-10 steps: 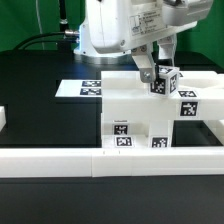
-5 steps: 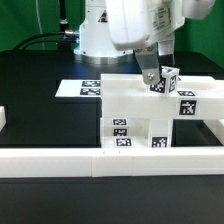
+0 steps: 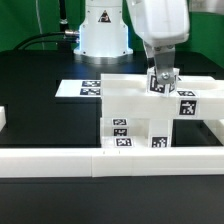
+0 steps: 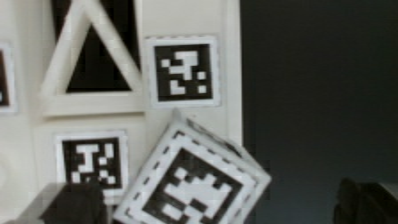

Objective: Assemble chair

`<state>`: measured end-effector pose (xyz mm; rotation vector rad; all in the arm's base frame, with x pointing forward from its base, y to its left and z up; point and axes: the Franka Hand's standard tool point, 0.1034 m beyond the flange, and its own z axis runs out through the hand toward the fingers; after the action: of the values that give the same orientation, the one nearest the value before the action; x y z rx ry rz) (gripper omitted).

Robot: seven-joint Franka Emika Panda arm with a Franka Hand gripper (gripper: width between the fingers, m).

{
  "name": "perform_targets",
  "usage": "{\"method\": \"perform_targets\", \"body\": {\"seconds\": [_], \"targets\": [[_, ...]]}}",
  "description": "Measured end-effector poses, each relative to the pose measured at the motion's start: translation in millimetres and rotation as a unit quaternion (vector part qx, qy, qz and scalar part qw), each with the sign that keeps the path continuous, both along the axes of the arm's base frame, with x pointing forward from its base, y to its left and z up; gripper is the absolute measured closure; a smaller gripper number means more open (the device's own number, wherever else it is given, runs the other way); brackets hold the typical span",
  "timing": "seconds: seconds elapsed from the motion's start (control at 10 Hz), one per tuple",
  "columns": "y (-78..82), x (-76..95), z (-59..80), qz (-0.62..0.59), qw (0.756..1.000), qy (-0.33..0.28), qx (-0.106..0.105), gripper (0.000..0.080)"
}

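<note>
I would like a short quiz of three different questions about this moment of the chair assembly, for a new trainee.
1. True or false: the tool is shut on the small white tagged post.
2. Multiple choice: the flat white marker board lies (A) on the black table, (B) on top of the glossy white plastic chair, (C) in the tool.
3. Fill in: the long low white border rail runs along the table's ____ edge in the exterior view.

Key: 1 false; 2 A; 3 near.

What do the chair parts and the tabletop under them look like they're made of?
The chair: apparently glossy white plastic, smooth blocky faces with soft sheen, carrying black-and-white tags that look printed and matte. Tabletop: a dark, matte black surface with a bluish sheen near the robot's base; material unclear.
</note>
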<state>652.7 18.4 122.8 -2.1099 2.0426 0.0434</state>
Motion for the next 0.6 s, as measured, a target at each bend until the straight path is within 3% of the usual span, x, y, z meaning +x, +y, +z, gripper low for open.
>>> {"method": "perform_targets", "body": {"seconds": [0.2, 0.6], "targets": [[1.7, 1.6, 0.7, 0.136, 0.990, 0.005, -0.025, 0.0151], [4.8, 2.5, -2.9, 0.276, 0.960, -0.006, -0.046, 0.0151]]}}
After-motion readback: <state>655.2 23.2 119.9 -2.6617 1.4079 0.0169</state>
